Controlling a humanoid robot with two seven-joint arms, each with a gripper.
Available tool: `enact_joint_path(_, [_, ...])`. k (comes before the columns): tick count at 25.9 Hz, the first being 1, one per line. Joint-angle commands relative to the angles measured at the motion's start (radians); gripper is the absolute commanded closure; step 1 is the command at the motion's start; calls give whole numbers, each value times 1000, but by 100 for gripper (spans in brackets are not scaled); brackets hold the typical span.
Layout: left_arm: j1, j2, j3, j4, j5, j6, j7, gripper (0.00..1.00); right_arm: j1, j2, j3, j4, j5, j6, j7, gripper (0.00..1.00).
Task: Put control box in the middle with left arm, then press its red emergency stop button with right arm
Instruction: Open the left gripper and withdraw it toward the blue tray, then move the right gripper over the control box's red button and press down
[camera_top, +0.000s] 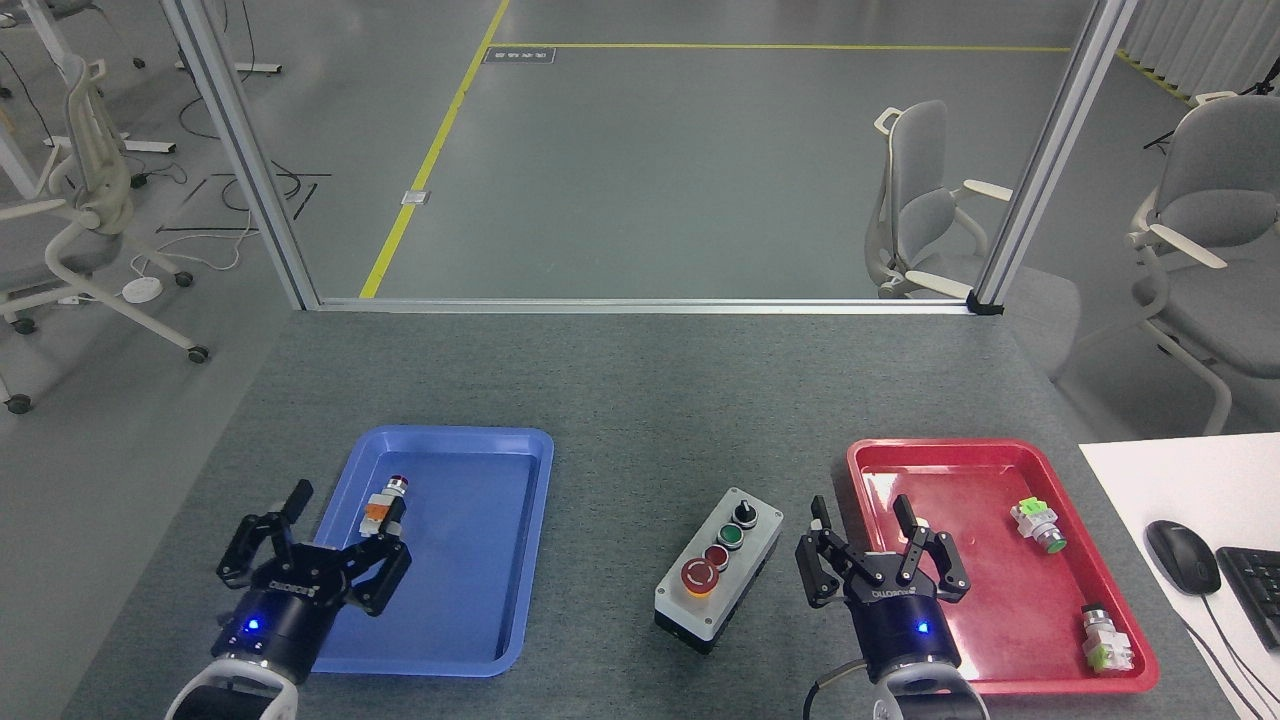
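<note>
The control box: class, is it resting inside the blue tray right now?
No: the control box stands on the bare grey tabletop between the blue tray and the red tray, touching neither.

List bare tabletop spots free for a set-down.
Widest: dark-grey felt tabletop beyond the blue plastic tray and red plastic tray. Also the strip between the blue tray and grey control box. Crowded: box to red tray, where the open right gripper sits.
</note>
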Motion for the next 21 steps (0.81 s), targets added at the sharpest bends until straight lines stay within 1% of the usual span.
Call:
enact_joint_path(1, [-41, -5, 66, 63, 106, 13, 3, 1, 0, 11, 43, -1, 1, -8, 26, 41])
enact_joint_path(4, [-85, -32, 67, 131, 184, 36, 5, 1, 0, 20, 75, -4, 1, -35, 26, 58])
enact_joint_path(7, [-119, -57, 67, 177, 185, 39, 6, 1, 3, 20, 112, -8, 5, -64, 29, 76])
enact_joint_path(8, [-121, -62, 67, 177, 181, 40, 5, 1, 5, 22, 125, -8, 21, -69, 30, 82])
enact_joint_path(10, [-122, -62, 67, 178, 179, 42, 6, 1, 6, 30, 150, -8, 62, -70, 40, 92])
enact_joint_path(11, [-122, -62, 67, 180, 179, 42, 8, 1, 8, 42, 161, -8, 79, -70, 55, 96])
enact_joint_path(13, [-122, -60, 69, 178, 179, 42, 9, 1, 9, 53, 178, -5, 94, -73, 69, 100])
enact_joint_path(16, [-119, -45, 69, 186, 173, 37, 9, 1, 5, 71, 196, 15, 107, -78, 70, 100])
enact_joint_path(18, [-107, -60, 71, 163, 178, 33, 17, 1, 0, 83, 198, 36, 128, -77, 72, 100])
enact_joint_path(21, [-108, -59, 69, 152, 175, 33, 14, 1, -6, 91, 204, 76, 140, -81, 72, 100])
